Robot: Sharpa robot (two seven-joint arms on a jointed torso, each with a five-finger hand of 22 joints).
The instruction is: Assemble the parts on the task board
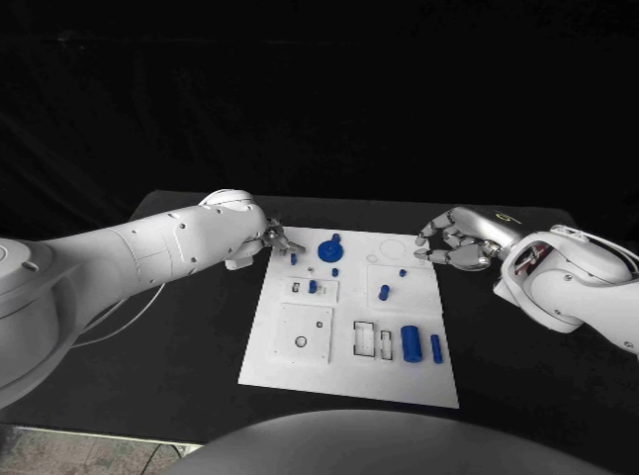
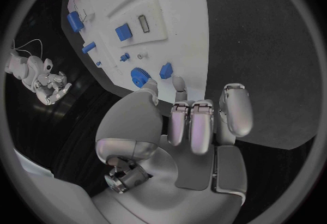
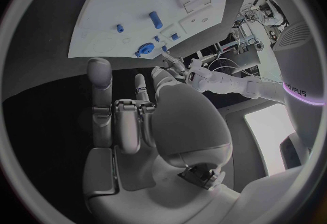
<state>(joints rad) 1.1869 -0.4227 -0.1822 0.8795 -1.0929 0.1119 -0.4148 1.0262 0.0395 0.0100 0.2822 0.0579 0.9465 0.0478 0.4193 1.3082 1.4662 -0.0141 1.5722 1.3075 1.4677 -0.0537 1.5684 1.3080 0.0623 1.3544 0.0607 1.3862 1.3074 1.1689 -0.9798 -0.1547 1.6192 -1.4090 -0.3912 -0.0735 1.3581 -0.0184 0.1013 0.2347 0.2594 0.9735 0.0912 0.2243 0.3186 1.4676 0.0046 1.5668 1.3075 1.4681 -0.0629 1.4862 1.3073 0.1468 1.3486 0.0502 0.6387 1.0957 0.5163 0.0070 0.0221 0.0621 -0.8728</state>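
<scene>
On the white casing of the robot's body, in the right wrist view, a line of small dark lettering runs beside a purple lit band, too small to read with certainty; the task board (image 1: pixel 351 371) carries no legible writing.

The left hand (image 1: pixel 273 237) sits at the board's far left corner, its silver fingers curled inward with nothing between them; in the left wrist view the left hand (image 2: pixel 198 126) shows its fingers folded together over the palm, the thumb and index fingertips (image 2: pixel 179 83) reaching in over the board. The right hand (image 1: pixel 455 242) hangs over the black table (image 1: pixel 191 327) just beside the board's far right corner, holding nothing, its fingers bent but spread; in its own wrist view the right hand (image 3: pixel 129 120) has its fingers partly curled and separated, none touching the board.

The board is a flat white matte rectangle lying in the middle of the table, with raised square panels and dark-outlined rectangular slots; a blue toothed gear (image 1: pixel 331 250) stands near its far edge, close to the left hand; small blue pegs (image 1: pixel 313 286) stand upright in the middle; a thick blue cylinder (image 1: pixel 410 343) and a thinner blue rod (image 1: pixel 436 347) lie side by side near the right edge, smooth and glossy.
</scene>
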